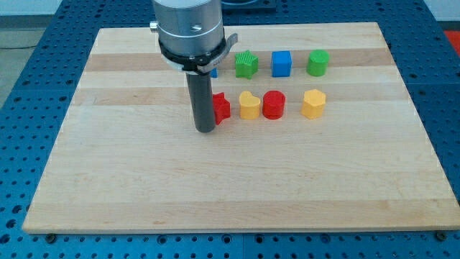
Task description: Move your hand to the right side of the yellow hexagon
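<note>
The yellow hexagon (313, 103) lies on the wooden board at the view's right of the lower row of blocks. My tip (205, 129) rests on the board far to the view's left of it, just left of and touching or nearly touching a red block (221, 107) that the rod partly hides. A yellow heart-like block (249, 105) and a red cylinder (273, 104) lie between my tip and the hexagon.
An upper row holds a green star-like block (246, 65), a blue cube (281, 63) and a green cylinder. A blue block (213, 70) is mostly hidden behind the arm. The board (129, 165) sits on a blue perforated table.
</note>
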Robot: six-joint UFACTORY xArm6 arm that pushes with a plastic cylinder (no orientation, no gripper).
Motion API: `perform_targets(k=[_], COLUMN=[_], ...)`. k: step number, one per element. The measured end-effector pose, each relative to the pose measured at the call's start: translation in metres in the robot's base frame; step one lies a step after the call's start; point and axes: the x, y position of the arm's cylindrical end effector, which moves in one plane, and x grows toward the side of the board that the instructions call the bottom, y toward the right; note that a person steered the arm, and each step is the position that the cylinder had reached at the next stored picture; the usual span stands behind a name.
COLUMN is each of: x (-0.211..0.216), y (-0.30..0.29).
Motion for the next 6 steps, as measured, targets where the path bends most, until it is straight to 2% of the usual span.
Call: perform_targets(k=[1,2,3,4,5,6], x=[0.028,0.045,0.03,-0.03,-0.058,-0.056], y=[0.034,0.113,0.216,0.274,0.247,0.2])
